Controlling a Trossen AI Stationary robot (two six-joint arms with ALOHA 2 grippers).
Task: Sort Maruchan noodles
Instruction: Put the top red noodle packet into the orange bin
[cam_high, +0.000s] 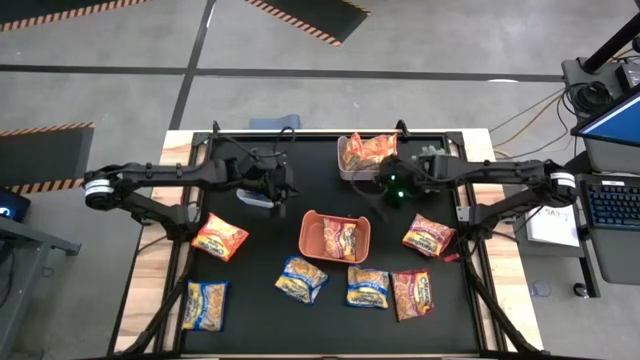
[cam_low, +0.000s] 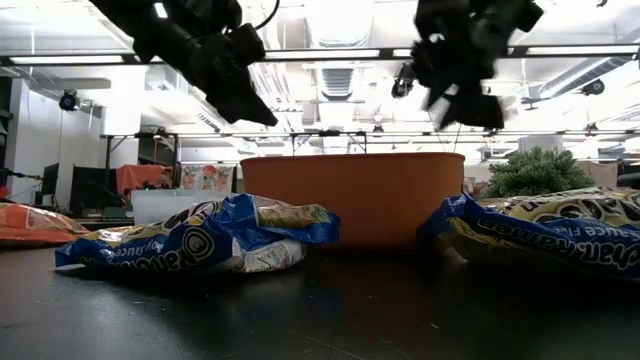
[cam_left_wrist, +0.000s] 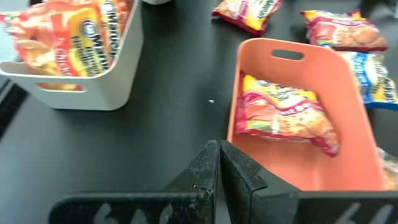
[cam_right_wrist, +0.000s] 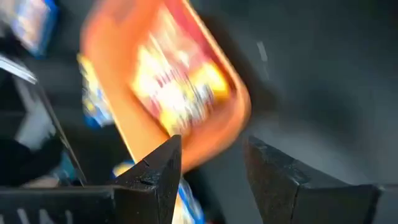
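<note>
Several Maruchan packets lie flat on the black table: an orange one (cam_high: 220, 238), blue ones (cam_high: 205, 305) (cam_high: 301, 278) (cam_high: 367, 287), a red one (cam_high: 412, 294) and an orange-red one (cam_high: 428, 237). A red packet (cam_left_wrist: 283, 115) lies in the orange bin (cam_high: 312, 240). Orange packets (cam_left_wrist: 68, 37) lie in the white bin (cam_high: 345, 160). My left gripper (cam_left_wrist: 219, 168) is shut and empty, above the table to the left of the orange bin's far end. My right gripper (cam_right_wrist: 211, 162) is open and empty, above the table between the white bin and the orange bin (cam_right_wrist: 224, 81).
A clear bin (cam_high: 256, 197) stands under my left arm's wrist. A small green plant (cam_low: 535, 172) shows at the far right in the low view. Two blue packets (cam_low: 200, 240) (cam_low: 540, 235) lie close to the table's near edge, in front of the orange bin (cam_low: 352, 198).
</note>
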